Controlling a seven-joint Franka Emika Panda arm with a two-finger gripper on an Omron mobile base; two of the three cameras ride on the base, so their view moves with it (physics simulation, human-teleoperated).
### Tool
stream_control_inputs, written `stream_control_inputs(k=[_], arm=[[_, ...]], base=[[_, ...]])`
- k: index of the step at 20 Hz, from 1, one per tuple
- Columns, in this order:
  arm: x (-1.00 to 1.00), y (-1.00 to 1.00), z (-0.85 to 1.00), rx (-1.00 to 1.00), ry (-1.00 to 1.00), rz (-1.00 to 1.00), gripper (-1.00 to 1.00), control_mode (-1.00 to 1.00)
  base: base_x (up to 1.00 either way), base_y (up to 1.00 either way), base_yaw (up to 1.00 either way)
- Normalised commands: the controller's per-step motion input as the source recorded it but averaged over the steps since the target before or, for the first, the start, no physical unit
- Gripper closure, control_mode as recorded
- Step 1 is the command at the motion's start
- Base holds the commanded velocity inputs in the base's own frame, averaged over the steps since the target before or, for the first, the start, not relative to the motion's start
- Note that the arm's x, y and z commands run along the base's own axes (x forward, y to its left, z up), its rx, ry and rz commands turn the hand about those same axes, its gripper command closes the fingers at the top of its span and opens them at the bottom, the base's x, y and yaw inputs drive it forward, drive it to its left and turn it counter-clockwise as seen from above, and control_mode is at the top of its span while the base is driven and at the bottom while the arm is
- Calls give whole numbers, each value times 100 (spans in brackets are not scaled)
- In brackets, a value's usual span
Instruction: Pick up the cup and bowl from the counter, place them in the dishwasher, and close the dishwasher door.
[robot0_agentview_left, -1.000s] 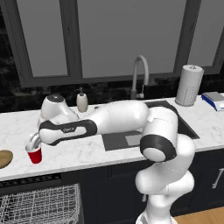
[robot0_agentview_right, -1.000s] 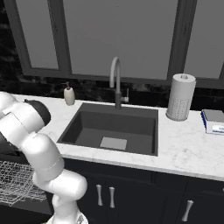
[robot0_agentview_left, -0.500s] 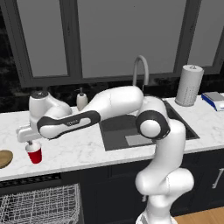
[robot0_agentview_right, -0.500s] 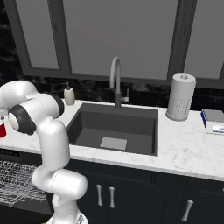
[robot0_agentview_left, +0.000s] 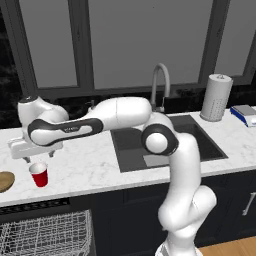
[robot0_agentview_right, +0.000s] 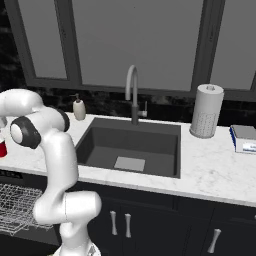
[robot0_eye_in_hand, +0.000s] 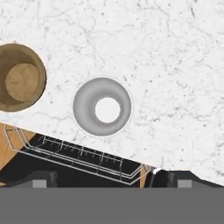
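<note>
On the white worktop (robot0_agentview_left: 90, 170), going left to right, the tan bowl (robot0_agentview_left: 6, 181) lies at the far left edge, the red cup (robot0_agentview_left: 39, 174) stands upright just beside it, and the claw (robot0_agentview_left: 31, 159) hovers above the cup, fingers apart, holding nothing.

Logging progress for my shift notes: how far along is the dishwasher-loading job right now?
Done: nothing loaded. The cup and bowl both sit on the counter, and the dishwasher stands open with a bare rack.
In hand: the hand hovers open directly above the cup, which the hand view shows centred below it, not gripped.
Left: grasp and place the cup, then the bowl, then close the door.
</note>
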Motion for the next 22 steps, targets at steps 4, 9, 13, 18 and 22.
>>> stream_control_inputs(k=[4, 9, 13, 18, 22], arm=[[21, 0, -42, 0, 8, -1, -100, -100], [14, -6, -58, 0, 4, -2, -100, -100], [14, -11, -52, 0, 0, -1, -100, -100], [41, -22, -43, 0, 0, -7, -100, -100], [31, -9, -6, 2, 0, -6, -100, -100]], base=[[0, 0, 0], [0, 0, 0], [0, 0, 0], [0, 0, 0], [0, 0, 0]])
